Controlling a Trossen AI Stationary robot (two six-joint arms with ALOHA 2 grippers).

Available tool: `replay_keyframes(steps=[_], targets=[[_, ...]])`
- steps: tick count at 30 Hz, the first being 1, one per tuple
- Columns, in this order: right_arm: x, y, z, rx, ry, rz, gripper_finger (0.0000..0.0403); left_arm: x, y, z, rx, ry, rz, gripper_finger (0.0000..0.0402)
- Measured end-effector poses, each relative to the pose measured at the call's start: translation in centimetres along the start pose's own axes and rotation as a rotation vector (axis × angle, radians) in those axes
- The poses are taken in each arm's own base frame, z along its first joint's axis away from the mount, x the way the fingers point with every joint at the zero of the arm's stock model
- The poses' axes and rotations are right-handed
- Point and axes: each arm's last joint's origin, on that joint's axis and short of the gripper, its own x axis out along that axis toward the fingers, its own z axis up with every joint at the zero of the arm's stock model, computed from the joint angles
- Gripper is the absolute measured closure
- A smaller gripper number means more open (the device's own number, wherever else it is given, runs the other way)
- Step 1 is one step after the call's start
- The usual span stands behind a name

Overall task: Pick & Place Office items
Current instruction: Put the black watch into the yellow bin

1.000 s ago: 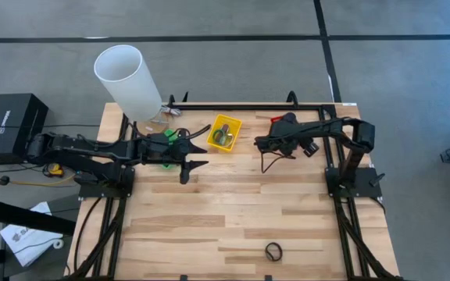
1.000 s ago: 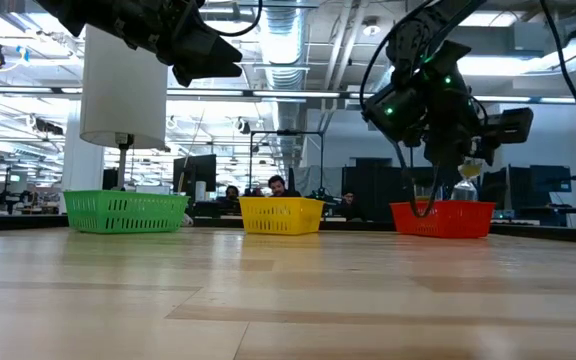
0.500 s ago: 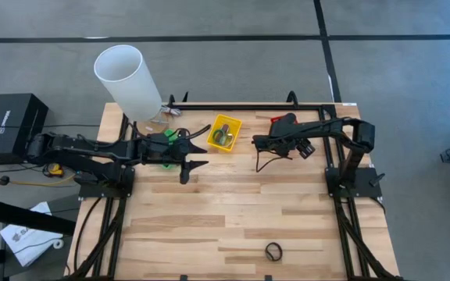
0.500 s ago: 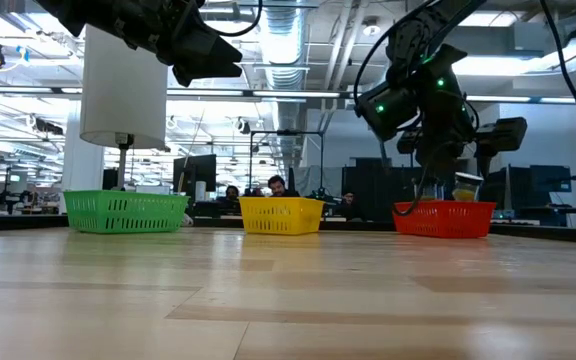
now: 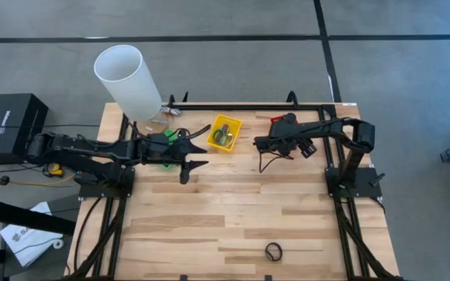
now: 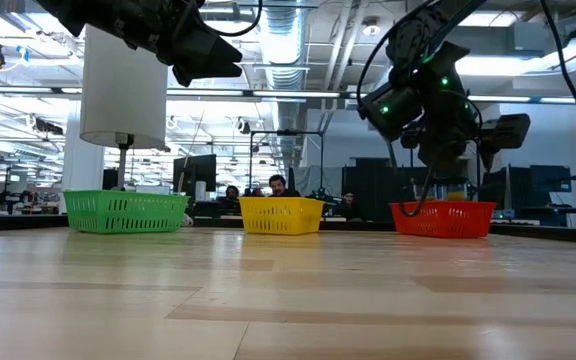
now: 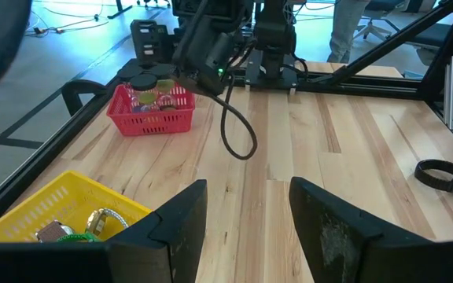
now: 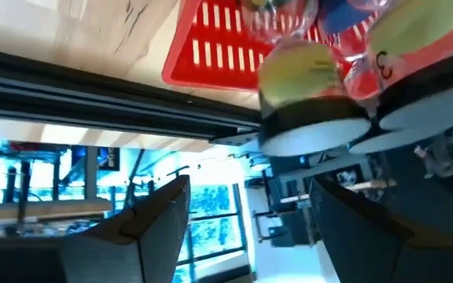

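The red basket (image 8: 219,55) at the table's far right holds several office items, among them clear jars with dark lids and coloured contents, one of them pale yellow. My right gripper (image 8: 250,189) hangs open just above this basket (image 6: 443,218), its fingers slanting down, with nothing between them. A black ring (image 5: 273,251) lies flat on the table near the front edge. My left gripper (image 7: 246,192) waits open and raised beside the yellow basket (image 5: 225,133), above the green basket (image 5: 170,142).
The three baskets stand in a row along the far side: green (image 6: 126,210), yellow (image 6: 281,215), red. A big white cylinder (image 5: 127,78) stands on a post at the far left corner. The yellow basket (image 7: 53,212) holds a few small items. A cable loop (image 7: 238,134) hangs below the right arm.
A pale yellowish item that hung under my right gripper has dropped into the red basket; the gripper has let it go and stays above the basket, its wrist turning slightly. My left arm has kept still.
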Motion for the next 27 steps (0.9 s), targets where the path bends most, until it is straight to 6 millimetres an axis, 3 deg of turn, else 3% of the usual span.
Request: replay_keyframes(steps=[6, 12, 19, 27], targets=[[-0.9, 0.3, -0.6, 0.231, 0.020, 0.021, 0.0150, 0.0, 0.0, 0.0, 0.000, 0.000, 0.000, 0.0224], [-3.6, 1.6, -1.7, 0.493, -0.176, 0.186, 0.0149, 0.0, 0.0, 0.0, 0.000, 0.000, 0.001, 0.0224], [-7.9, 5.3, -4.9, 0.642, -0.511, 0.306, 0.0149, 0.0, 0.0, 0.0, 0.000, -0.001, 0.000, 0.0224], [-11.9, 9.7, -7.1, 0.785, -1.077, 0.391, 0.0149, 0.0, 0.0, 0.0, -0.001, -0.002, 0.000, 0.0224]])
